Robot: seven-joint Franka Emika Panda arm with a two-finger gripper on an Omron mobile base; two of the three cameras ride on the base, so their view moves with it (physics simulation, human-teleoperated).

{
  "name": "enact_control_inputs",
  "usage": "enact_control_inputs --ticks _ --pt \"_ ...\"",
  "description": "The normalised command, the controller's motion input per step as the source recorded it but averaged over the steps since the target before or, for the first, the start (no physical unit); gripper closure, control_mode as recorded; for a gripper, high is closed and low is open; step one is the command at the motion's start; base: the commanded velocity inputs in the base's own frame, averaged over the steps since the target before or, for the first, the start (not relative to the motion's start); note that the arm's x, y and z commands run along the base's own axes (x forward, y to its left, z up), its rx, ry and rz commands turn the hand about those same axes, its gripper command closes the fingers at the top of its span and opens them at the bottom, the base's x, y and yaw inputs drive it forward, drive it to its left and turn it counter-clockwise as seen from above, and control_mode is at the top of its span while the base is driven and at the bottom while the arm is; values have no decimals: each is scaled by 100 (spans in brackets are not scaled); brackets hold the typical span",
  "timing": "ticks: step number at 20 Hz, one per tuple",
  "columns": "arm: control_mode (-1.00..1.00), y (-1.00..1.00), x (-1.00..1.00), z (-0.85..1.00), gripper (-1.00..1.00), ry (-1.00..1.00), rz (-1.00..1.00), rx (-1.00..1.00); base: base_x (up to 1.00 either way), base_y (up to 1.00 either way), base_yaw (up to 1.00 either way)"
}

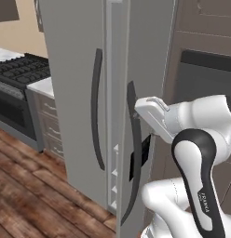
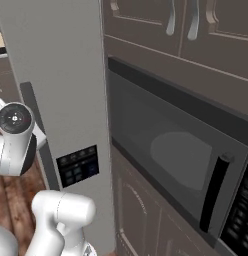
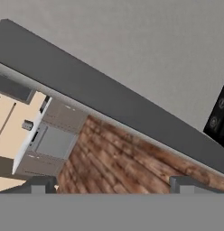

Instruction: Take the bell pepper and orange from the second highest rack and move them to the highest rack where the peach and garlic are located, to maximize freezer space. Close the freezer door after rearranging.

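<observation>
Freezer [image 1: 75, 93]: tall plain grey two-door cabinet filling the middle of the left base view, from the top edge down to the wooden floor.
Freezer door [image 1: 150, 56]: the grey panel right of centre in the left base view, standing slightly ajar; a narrow gap beside it shows the pale front edges of shelves [image 1: 114, 176] low in the frame.
Door handle [image 1: 134, 153]: long, curved and black, running down the door's edge at centre of the left base view; a second black handle [image 1: 96, 109] runs down the other door to its left.
Gripper [image 3: 114, 182]: two small dark fingertips rise at the bottom of the hand view, far apart, nothing between them; the jaws stand wide open and empty.
Hand: in the left base view the white hand sits close to the door handle, at middle right; whether it touches the handle cannot be told.
Hand view beyond the tips: a grey panel crosses the upper half on a slant, with a dark band along its lower edge; under it lies wooden floor [image 3: 127, 158] and, at lower left, distant cabinets.
Control panel [image 2: 78, 166]: small dark square with buttons on the grey face, lower left of the right base view.
Oven [image 2: 176, 155]: dark built-in unit with a black handle, right half of the right base view, below brown cabinets.
Stove [image 1: 17, 74]: black burners at the left edge of the left base view, beside a pale desk corner [image 1: 43, 86].
Food items: shelf contents hidden.
</observation>
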Motion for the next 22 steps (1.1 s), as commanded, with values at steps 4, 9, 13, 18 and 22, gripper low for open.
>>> enact_control_inputs --ticks 4,9,13,18,22 --pt "100 0 0 0 -100 0 0 0 36 1 0" --pt "100 0 0 0 -100 0 0 0 36 0 0" --pt "-100 0 20 0 -100 -5 0 3 18 0 0" --pt "-100 -13 55 3 -100 -11 1 2 0 0 0" --pt "-100 -49 20 20 -100 -11 1 7 0 0 0"
